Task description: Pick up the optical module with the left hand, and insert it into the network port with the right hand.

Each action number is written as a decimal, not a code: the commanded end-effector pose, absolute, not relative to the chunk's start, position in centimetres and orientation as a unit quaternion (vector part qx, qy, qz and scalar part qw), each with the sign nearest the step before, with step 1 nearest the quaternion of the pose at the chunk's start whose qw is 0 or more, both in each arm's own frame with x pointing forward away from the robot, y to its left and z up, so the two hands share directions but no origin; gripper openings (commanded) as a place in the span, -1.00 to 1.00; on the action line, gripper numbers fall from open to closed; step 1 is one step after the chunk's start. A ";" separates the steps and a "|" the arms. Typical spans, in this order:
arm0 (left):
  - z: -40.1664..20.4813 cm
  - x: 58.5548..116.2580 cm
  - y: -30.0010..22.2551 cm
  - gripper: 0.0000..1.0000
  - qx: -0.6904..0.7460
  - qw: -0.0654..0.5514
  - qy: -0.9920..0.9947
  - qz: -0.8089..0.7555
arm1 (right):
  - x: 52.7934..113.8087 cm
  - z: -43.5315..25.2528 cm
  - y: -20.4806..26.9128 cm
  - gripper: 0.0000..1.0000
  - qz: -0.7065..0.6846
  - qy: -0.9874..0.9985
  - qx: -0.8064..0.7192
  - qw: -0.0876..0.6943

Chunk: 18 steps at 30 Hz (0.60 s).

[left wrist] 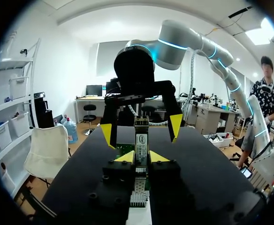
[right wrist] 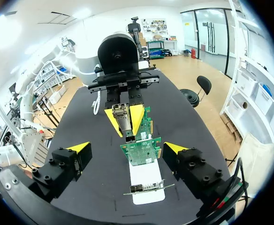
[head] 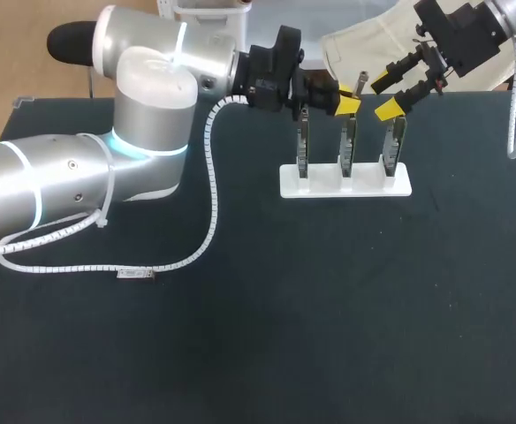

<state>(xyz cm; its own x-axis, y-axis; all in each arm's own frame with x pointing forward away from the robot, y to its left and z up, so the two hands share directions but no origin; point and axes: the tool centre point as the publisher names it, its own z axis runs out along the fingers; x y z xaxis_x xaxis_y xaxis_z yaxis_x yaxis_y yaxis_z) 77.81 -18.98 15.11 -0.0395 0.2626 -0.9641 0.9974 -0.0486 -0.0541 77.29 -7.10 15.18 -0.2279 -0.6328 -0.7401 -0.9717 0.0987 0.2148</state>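
Note:
My left gripper (head: 346, 99) hangs above the middle card, shut on the silver optical module (head: 360, 85), which points toward my right arm. In the left wrist view the module (left wrist: 140, 140) stands clamped between that gripper's (left wrist: 141, 157) yellow tips. My right gripper (head: 384, 95) faces it from just beyond, wide open, with its yellow fingertips (left wrist: 106, 133) on either side of the module's end without touching. In the right wrist view my own gripper (right wrist: 127, 149) stands open with the module (right wrist: 123, 123) ahead. Green network cards (right wrist: 141, 150) stand upright on a white stand (head: 346, 184).
Three cards stand in a row on the stand, below both grippers. A small pale label sits on the left arm's white cable (head: 212, 203).

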 end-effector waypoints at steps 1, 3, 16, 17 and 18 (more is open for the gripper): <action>15.1 78.1 -19.0 -1.00 0.565 0.401 0.559 -0.456 | 77.1 15.2 -7.1 1.00 0.349 0.700 -0.572 0.246; 15.1 78.1 -19.0 -1.00 0.565 0.401 0.559 -0.456 | 77.2 15.3 -7.1 1.00 0.339 0.702 -0.574 0.251; 15.1 78.1 -19.0 -1.00 0.565 0.401 0.559 -0.456 | 77.7 17.1 -6.6 1.00 0.331 0.688 -0.584 0.274; 15.1 78.1 -19.0 -1.00 0.565 0.401 0.559 -0.456 | 77.8 17.1 -6.5 1.00 0.330 0.687 -0.586 0.275; 15.1 78.1 -19.0 -1.00 0.565 0.401 0.559 -0.456 | 77.9 17.2 -6.5 1.00 0.331 0.686 -0.586 0.276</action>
